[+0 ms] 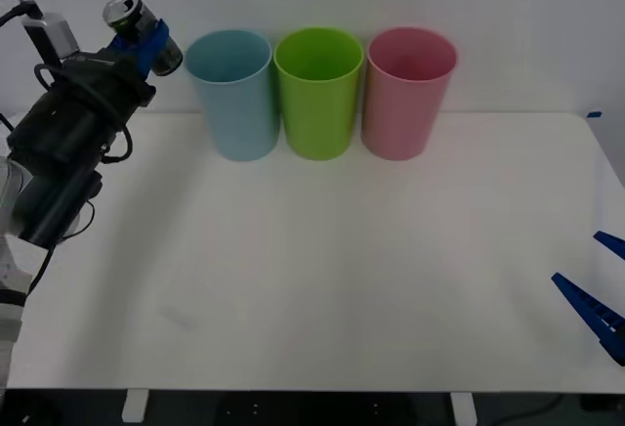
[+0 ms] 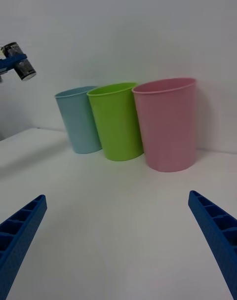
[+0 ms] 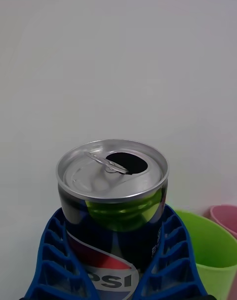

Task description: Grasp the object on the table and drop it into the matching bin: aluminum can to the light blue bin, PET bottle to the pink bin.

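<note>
Already the left gripper (image 1: 145,43), upper left of frame, is clamped on the aluminum can (image 1: 132,18), tilted; the light blue bin (image 1: 232,94) stands just right of it; the right gripper (image 1: 598,294) waits agape, lower right.

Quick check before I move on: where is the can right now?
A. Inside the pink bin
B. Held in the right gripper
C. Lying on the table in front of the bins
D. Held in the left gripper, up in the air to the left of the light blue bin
D: the left gripper is shut on the aluminum can, raised off the table just left of the light blue bin.
</note>
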